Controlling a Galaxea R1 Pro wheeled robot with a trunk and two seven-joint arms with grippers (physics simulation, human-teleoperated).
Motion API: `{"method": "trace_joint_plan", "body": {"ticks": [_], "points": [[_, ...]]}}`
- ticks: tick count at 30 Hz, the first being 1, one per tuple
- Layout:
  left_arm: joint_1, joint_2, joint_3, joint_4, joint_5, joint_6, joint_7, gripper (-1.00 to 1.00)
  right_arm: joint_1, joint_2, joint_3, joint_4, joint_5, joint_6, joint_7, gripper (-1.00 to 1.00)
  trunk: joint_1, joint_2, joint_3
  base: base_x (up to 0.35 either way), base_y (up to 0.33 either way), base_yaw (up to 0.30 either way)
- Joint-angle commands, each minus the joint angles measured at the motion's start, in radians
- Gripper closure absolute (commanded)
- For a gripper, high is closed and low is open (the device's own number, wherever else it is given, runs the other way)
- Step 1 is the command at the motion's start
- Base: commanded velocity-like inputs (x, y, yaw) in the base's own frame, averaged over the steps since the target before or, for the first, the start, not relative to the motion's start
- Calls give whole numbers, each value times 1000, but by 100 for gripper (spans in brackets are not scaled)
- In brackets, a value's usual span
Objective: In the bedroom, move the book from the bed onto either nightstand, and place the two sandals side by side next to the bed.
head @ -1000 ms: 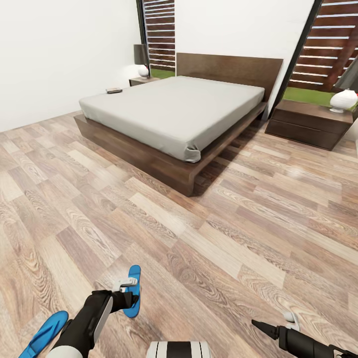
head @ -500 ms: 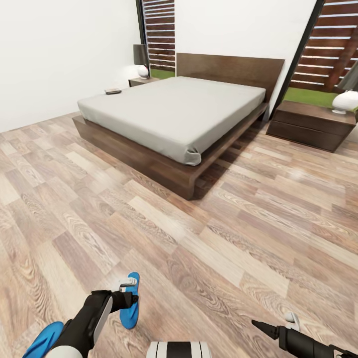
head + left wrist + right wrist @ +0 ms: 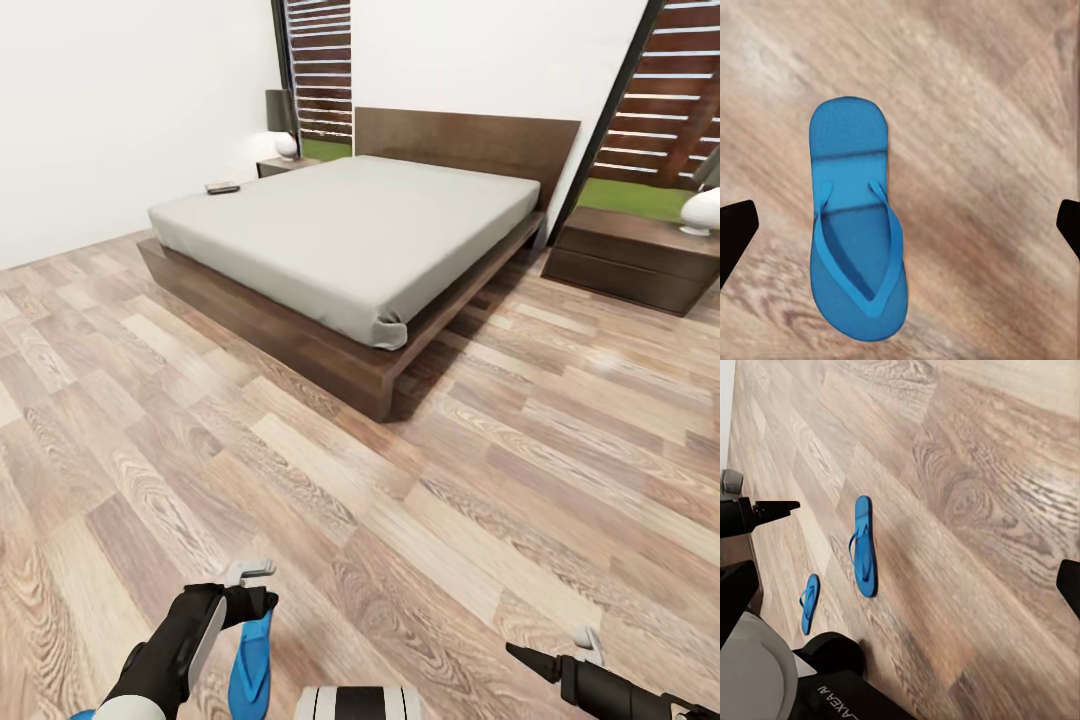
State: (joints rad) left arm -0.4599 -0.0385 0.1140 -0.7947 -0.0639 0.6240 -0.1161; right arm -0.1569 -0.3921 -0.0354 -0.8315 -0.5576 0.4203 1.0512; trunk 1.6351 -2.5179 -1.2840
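The whole room is sliding in the head view compared with a second ago: the bed [image 3: 350, 225] is sitting a little lower and the floor is running lower, so the camera is moving, not the furniture. The near blue sandal [image 3: 250, 660], which was showing both ahead of and behind the left tool, is now tucked under it, with its strapped toe part showing beneath the arm. The second sandal [image 3: 808, 602], plain at the lower left before, is almost gone past that corner of the head view.

The left tool [image 3: 252, 588] is hanging above the near sandal with its fingers spread wide and nothing between them; in the left wrist view the sandal is lying flat on the wood floor [image 3: 480, 470], straps up, between the two dark fingertips without touching either. Its long axis is running roughly away from the robot towards the bed. The second sandal is lying well apart from it, nearer the robot's base, at a similar heading.

The right tool [image 3: 565, 655] is hovering low at the right, jaws apart and empty.

The book [image 3: 222, 187] is resting on the left edge of the mattress, near the nightstand [image 3: 285, 165] carrying a white lamp [image 3: 286, 145]. A wider dark dresser [image 3: 630, 255] is standing right of the bed. Open floor is lying between sandals and bed.
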Motion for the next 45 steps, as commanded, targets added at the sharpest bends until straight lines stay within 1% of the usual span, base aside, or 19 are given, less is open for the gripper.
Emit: {"method": "trace_joint_plan", "body": {"ticks": [1, 15, 45], "points": [[0, -1, 6, -1, -7, 5, -8, -100, 0, 0, 0, 0, -7, 9, 1, -100, 0, 0, -1, 96, 0, 0], [0, -1, 6, -1, -8, 6, -8, -100, 0, -1, 0, 0, -7, 9, 1, -100, 0, 0, -1, 16, 0, 0], [0, -1, 6, -1, -8, 6, -7, -100, 0, -1, 0, 0, -7, 9, 1, -100, 14, -7, -117, 0, 0, 0]]}}
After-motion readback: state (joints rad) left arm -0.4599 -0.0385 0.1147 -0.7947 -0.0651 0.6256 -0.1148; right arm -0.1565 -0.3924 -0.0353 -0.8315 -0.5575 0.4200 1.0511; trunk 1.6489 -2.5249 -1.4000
